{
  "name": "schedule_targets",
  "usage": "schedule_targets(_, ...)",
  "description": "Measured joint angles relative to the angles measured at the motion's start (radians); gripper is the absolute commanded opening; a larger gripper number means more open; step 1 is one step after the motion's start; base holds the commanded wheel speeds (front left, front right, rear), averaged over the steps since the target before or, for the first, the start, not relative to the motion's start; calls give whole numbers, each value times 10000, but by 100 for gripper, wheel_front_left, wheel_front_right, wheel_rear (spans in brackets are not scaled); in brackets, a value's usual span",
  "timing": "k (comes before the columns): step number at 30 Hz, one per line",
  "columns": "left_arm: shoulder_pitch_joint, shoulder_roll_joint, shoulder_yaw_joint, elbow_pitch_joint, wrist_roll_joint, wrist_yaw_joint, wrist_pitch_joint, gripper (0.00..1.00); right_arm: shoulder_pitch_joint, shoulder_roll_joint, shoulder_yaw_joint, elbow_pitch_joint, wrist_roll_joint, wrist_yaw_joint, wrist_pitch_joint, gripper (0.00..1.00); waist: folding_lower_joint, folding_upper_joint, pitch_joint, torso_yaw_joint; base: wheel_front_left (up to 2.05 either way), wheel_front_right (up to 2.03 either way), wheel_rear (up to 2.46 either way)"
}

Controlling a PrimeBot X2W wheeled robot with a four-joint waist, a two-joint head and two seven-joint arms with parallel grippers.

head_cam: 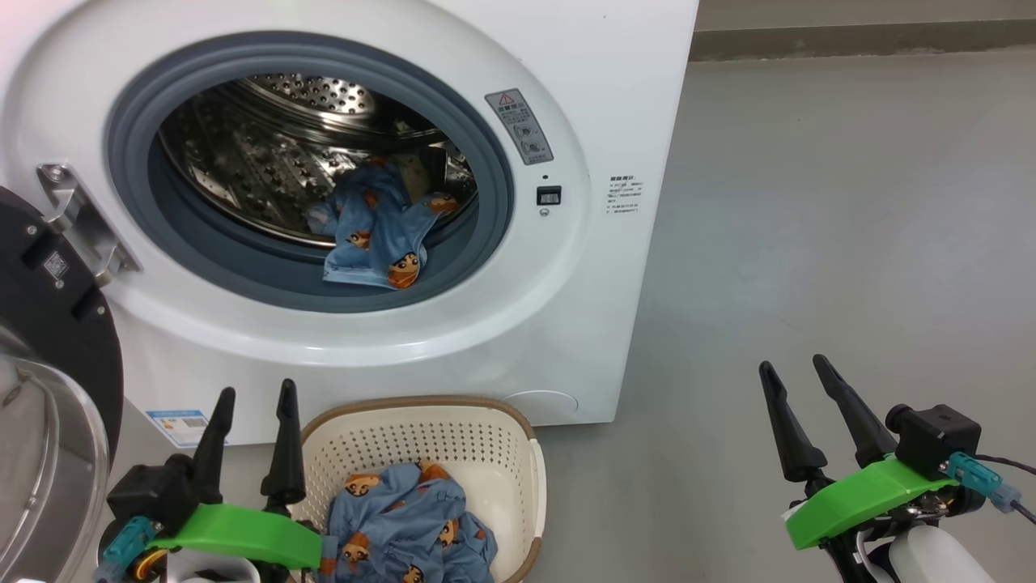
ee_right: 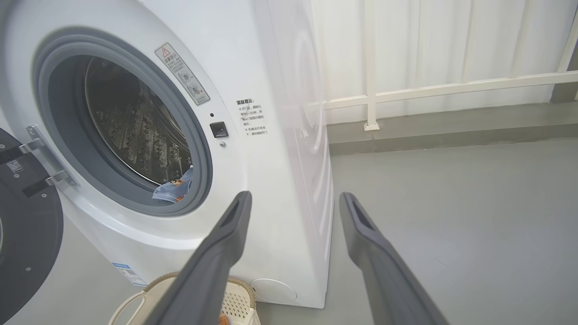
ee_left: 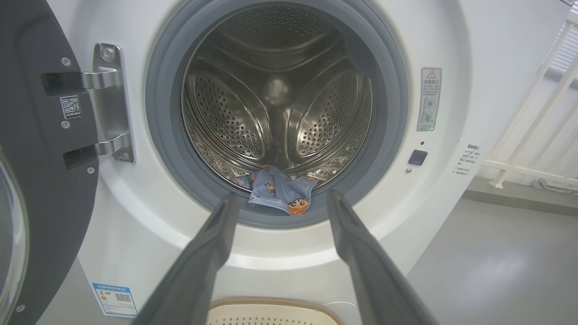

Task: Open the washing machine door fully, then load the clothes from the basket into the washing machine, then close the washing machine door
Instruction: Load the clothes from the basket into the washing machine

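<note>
The white washing machine (head_cam: pixel 615 97) stands with its black round door (head_cam: pixel 57 324) swung open to the left on a steel hinge. One piece of the blue bear-print clothes (head_cam: pixel 380 235) lies in the steel drum, draped over the grey seal (ee_left: pixel 282 194). More blue clothes (head_cam: pixel 405 526) sit in the cream basket (head_cam: pixel 518 453) on the floor below the opening. My left gripper (head_cam: pixel 255 393) is open, just left of the basket, with nothing between its fingers. Far to the right, over bare floor, my right gripper (head_cam: pixel 793 368) is open and empty.
Grey floor (head_cam: pixel 809 243) stretches to the right of the machine. A white railing (ee_right: pixel 370 90) and a pale wall stand behind it. The open door's glass bowl (head_cam: pixel 32 470) bulges at the far left, close to my left arm.
</note>
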Motion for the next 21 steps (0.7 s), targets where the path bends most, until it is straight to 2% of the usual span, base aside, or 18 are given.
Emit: schedule_targets(21, -80, 36, -86, 234, 176, 0, 0, 100, -71, 40, -384, -167, -426, 0, 0, 100, 1, 0, 318, -161, 0, 0, 0)
